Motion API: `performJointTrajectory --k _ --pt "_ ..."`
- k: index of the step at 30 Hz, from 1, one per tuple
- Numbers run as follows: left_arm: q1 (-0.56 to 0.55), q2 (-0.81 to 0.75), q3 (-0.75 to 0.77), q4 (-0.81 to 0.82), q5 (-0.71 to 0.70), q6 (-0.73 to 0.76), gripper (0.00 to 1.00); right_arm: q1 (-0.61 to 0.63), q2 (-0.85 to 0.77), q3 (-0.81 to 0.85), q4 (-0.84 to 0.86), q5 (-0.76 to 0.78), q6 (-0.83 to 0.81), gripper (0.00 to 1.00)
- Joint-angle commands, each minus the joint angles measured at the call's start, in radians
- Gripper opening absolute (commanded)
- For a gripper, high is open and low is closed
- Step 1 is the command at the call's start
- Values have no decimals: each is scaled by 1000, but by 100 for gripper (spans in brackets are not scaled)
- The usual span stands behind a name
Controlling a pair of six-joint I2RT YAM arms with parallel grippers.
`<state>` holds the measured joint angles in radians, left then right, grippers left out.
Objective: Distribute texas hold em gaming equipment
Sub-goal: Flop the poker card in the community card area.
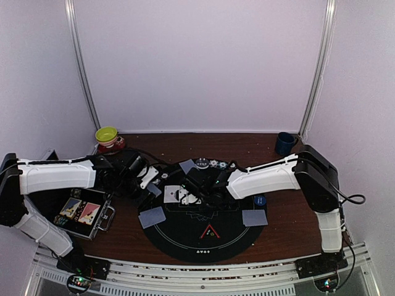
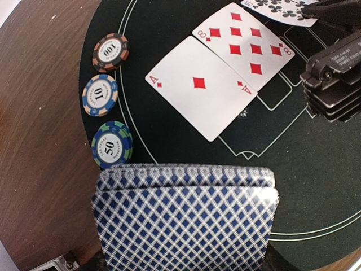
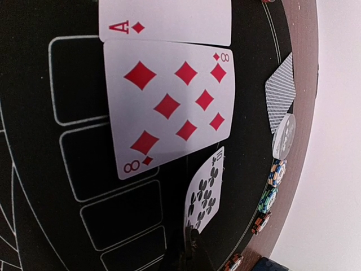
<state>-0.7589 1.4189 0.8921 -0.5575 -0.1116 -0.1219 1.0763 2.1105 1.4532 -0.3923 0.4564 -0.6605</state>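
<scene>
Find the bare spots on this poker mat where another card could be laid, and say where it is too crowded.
Free: the empty printed slots past the eight of diamonds, beside the ten of clubs; also the mat between the left face-down card and the red triangle. Crowded: the far rim, lined with chips.

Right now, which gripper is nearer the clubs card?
Right. The right gripper pinches the clubs card by its end; the left gripper holds the deck farther off, with the diamond ace and diamond eight lying between.
</scene>
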Motion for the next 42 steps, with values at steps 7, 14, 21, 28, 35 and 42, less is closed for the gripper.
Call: performJointTrajectory --k 7,14,21,28,35,42 --pt "7 -12 -4 38 9 -4 65 13 8 -12 24 -39 -9 0" --pt "7 -14 -5 38 9 -4 65 14 28 -8 15 -23 -4 2" --pt "7 -15 -6 37 8 -3 65 14 27 -8 17 -30 -5 13" --pt "7 -15 -6 38 4 -2 65 23 -3 -19 20 -74 -9 20" --pt "7 -18 -6 37 4 0 65 34 -2 -23 15 -79 -13 26" --pt "7 -20 -6 37 6 2 65 37 -26 -33 9 -65 -20 26"
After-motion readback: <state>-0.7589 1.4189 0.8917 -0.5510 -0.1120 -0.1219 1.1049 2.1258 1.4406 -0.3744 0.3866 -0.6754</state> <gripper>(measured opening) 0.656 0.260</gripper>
